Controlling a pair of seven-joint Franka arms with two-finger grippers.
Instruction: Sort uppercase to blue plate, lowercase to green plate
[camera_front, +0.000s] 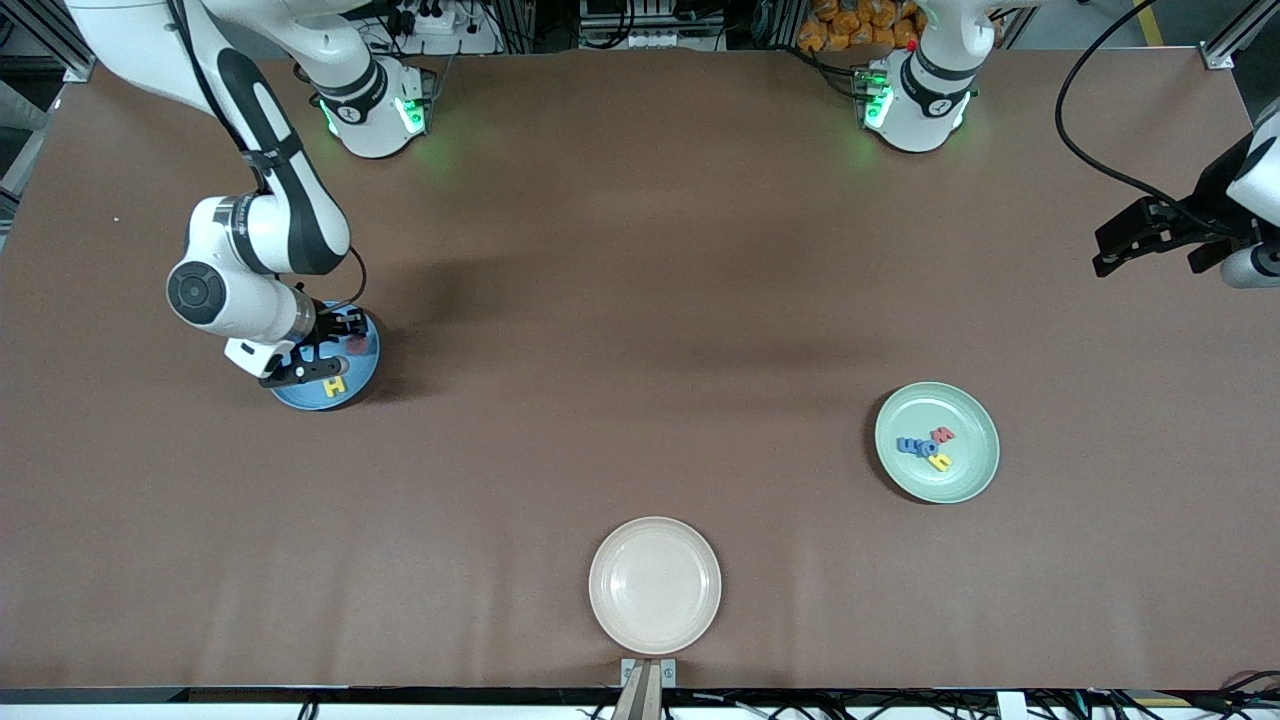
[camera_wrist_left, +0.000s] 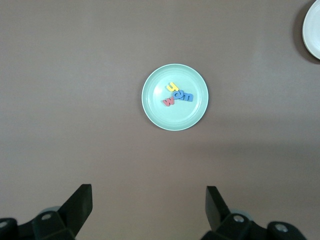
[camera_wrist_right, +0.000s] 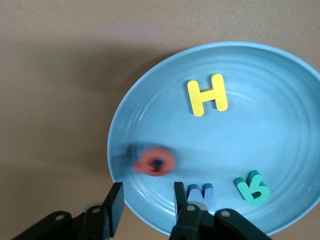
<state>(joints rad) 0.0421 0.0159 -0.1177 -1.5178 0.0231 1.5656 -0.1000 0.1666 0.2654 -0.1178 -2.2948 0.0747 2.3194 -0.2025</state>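
Uppercase H (camera_wrist_right: 207, 95) — on blue plate (camera_wrist_right: 280, 80)

1. A brown matte covering spreads over the whole bench (camera_front: 640, 300), faintly rippled near the camera's edge.
2. Soft shadows darken the middle of it.
3. Green light spills onto the covering at two spots along the top edge.
4. Past that edge run aluminium frame rails, black cables and a heap of orange items (camera_front: 860, 25).
5. A small metal bracket (camera_front: 648, 680) sits at the nearest edge.
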